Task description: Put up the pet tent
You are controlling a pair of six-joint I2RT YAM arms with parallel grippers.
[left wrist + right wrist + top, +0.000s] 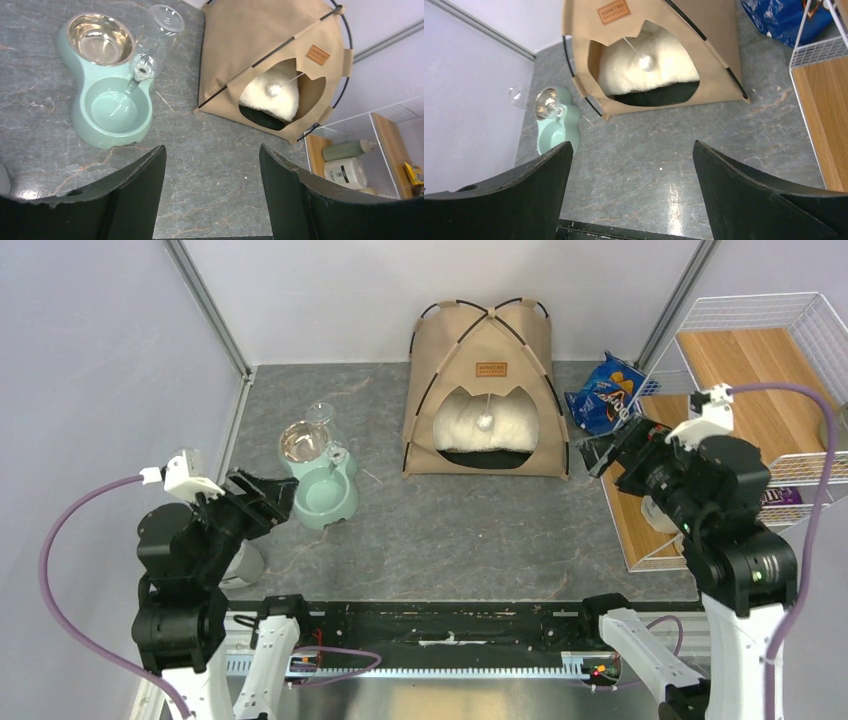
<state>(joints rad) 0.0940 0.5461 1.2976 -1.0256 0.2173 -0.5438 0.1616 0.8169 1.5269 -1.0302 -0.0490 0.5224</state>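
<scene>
The pet tent (487, 390) stands upright at the back middle of the table: tan fabric, thin black crossing poles, a brown label patch above its opening. A fluffy white pillow (487, 425) fills the opening and a white pompom (484, 423) dangles in front of it. The tent (270, 55) also shows in the left wrist view, and the tent (649, 50) in the right wrist view. My left gripper (268, 497) hovers at the near left, open and empty, apart from the tent. My right gripper (610, 452) hangs open and empty just right of the tent's front corner.
A mint green pet feeder (322, 480) with a steel bowl and a clear water bottle sits left of the tent. A blue snack bag (605, 395) lies behind the right arm. A white wire rack (770, 350) with wooden shelves stands along the right side.
</scene>
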